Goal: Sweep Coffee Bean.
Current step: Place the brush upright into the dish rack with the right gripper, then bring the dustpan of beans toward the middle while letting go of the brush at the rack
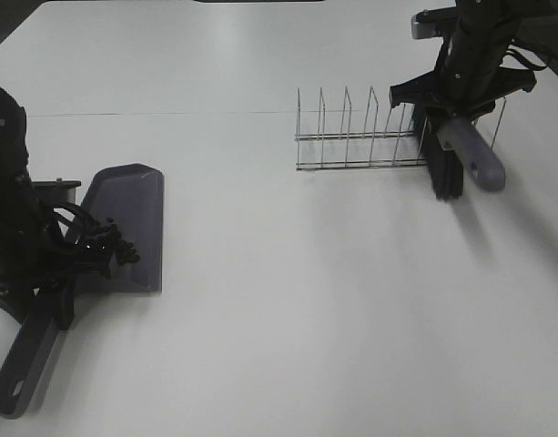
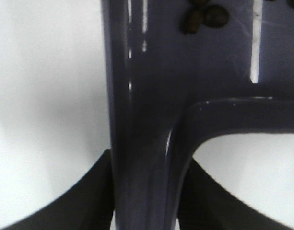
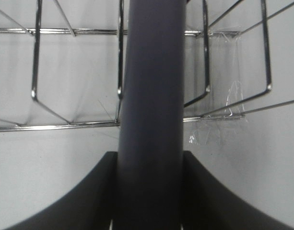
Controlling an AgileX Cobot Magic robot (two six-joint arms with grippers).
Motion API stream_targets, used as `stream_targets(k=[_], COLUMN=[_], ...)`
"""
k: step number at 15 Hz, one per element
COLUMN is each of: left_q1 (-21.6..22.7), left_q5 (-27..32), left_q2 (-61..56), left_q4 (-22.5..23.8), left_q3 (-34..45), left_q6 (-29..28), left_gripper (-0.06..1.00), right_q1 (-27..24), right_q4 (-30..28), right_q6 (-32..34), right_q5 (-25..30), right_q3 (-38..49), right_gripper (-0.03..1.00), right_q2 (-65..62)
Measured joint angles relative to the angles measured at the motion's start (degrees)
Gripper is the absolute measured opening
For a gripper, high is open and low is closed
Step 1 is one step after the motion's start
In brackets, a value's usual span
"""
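A grey-purple dustpan (image 1: pixel 128 214) lies flat on the white table at the left, its long handle (image 1: pixel 24 369) pointing toward the near edge. My left gripper (image 2: pixel 147 191) is shut on that handle close to the pan. A few dark coffee beans (image 2: pixel 206 17) lie inside the pan near the handle joint. At the right, my right gripper (image 3: pixel 149 191) is shut on the handle of the brush (image 1: pixel 474 155). The brush's black bristles (image 1: pixel 445 173) hang down to the table at the right end of the wire rack (image 1: pixel 356 137).
The chrome wire rack (image 3: pixel 65 124) with upright dividers stands at the back right, with the brush between its dividers. The left arm (image 1: pixel 10 209) and its cables crowd the pan's left side. Open white tabletop (image 1: pixel 306 300) stretches between the pan and the brush.
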Motion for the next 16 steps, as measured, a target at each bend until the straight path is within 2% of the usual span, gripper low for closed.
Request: stream_targets(k=[7,8,9,10,11,13,16], left_q1=[0.0,0.0,0.0,0.0,0.0,0.0,0.1], left_q5=[0.5,0.6,1.5,1.7,1.7,1.4,-0.3], left_q2=[-0.1,-0.1,-0.1,-0.1,-0.1,-0.1,0.0], left_q4=[0.1,0.1,0.1,0.1,0.1,0.1,0.7], left_q3=[-1.0,-1.0,-1.0,-1.0,-1.0,-1.0,-1.5], left_q6=[0.0,0.0,0.1,0.3,0.7,1.1,1.1], left_gripper=[0.33,0.33,0.33,0.33,0.33,0.33,0.33], right_q1=[0.0,0.0,0.1,0.1,0.1,0.1,0.1], right_q4=[0.6,1.0,1.9,2.1,2.1,2.1,4.6], right_q6=[-0.2,-0.5,-1.3,-1.7,-2.0,-2.7,-5.0], right_q5=[1.3,1.3,1.1,1.1,1.0,1.4,4.7], right_q3=[-0.6,-0.5,-0.5,-0.5,-0.5,-0.5,-0.4], right_gripper=[0.31,0.38,0.67,0.82,0.90,0.94,0.94], right_q2=[-0.1,-0.7,-2.2,-3.5,-4.6,-6.8,-11.2])
